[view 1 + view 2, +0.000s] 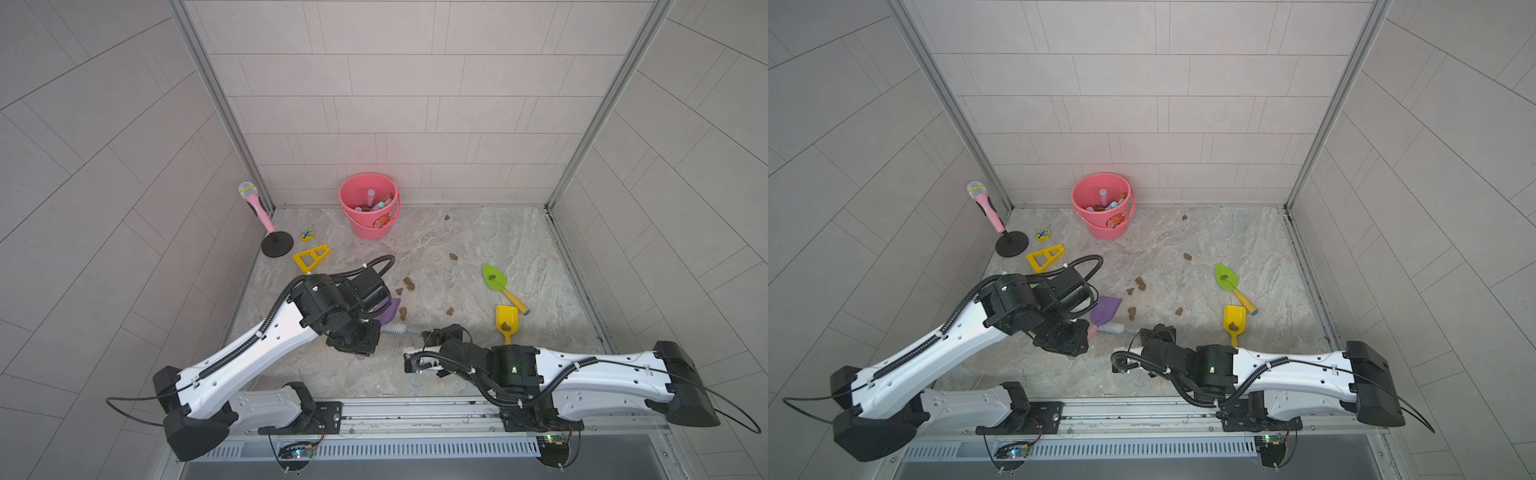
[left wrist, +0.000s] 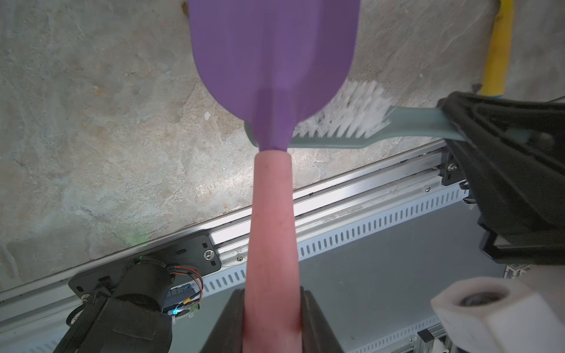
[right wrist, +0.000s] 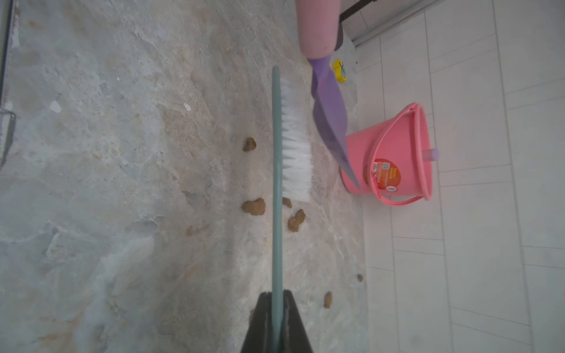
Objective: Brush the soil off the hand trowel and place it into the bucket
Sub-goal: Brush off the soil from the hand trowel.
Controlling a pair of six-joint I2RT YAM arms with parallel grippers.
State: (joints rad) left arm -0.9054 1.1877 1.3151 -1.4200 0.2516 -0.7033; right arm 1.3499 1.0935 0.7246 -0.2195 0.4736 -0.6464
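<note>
Now left fingers (image 2: 226,324) tight on trowel (image 2: 272,55) handle, right fingers (image 3: 260,324) tight on brush (image 3: 277,183)

You have no wording here that can be read. The red-orange sticker (image 3: 383,174) on the bucket (image 3: 397,137) carries small print and a round white mark, but both are too blurred to make out.

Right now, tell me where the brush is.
In both top views the brush hangs over the front centre of the floor; the right gripper holds its handle, its bristles beside the purple trowel in the left gripper.
</note>
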